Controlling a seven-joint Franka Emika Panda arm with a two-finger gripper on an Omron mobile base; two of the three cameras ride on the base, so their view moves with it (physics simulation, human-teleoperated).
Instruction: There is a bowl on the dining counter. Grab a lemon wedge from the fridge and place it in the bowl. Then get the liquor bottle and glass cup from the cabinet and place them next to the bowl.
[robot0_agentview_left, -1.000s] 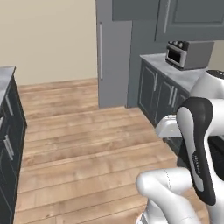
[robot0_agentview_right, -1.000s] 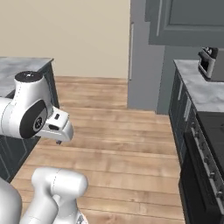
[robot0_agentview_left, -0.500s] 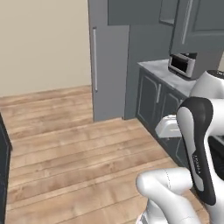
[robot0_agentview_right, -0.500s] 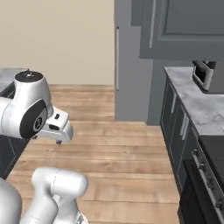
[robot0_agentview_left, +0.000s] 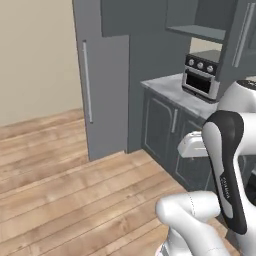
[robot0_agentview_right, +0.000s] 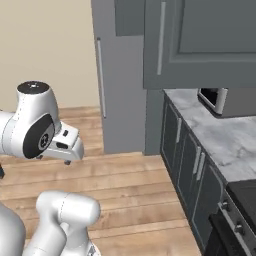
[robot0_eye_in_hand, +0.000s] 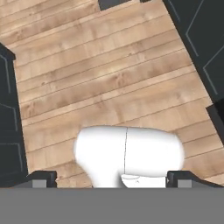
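The tall grey fridge (robot0_agentview_left: 107, 85) stands ahead with its doors shut; one long silver handle (robot0_agentview_left: 87, 82) shows in the left base view, and the fridge (robot0_agentview_right: 122, 75) fills the middle of the right base view. To its right hangs the dark grey upper cabinet (robot0_agentview_right: 200, 45), whose flat grey shelf (robot0_agentview_left: 197, 32) shows in the left base view. My gripper (robot0_eye_in_hand: 111, 179) is folded in close to the robot's body, over the wooden floor. It is open and holds nothing. The bowl, dining counter, lemon wedge, liquor bottle and glass cup are out of view.
A marbled wall counter (robot0_agentview_right: 225, 135) over dark base cabinets (robot0_agentview_left: 160, 125) runs along the right, with a toaster oven (robot0_agentview_left: 202, 75) on it. A stove (robot0_agentview_right: 235, 220) sits at the near right. Wooden floor (robot0_agentview_left: 60, 175) lies between me and the fridge.
The base has driven and turned, so the whole picture shifted: the fridge and wall counter now look nearer and larger. The arm's pose is unchanged and the gripper stays open.
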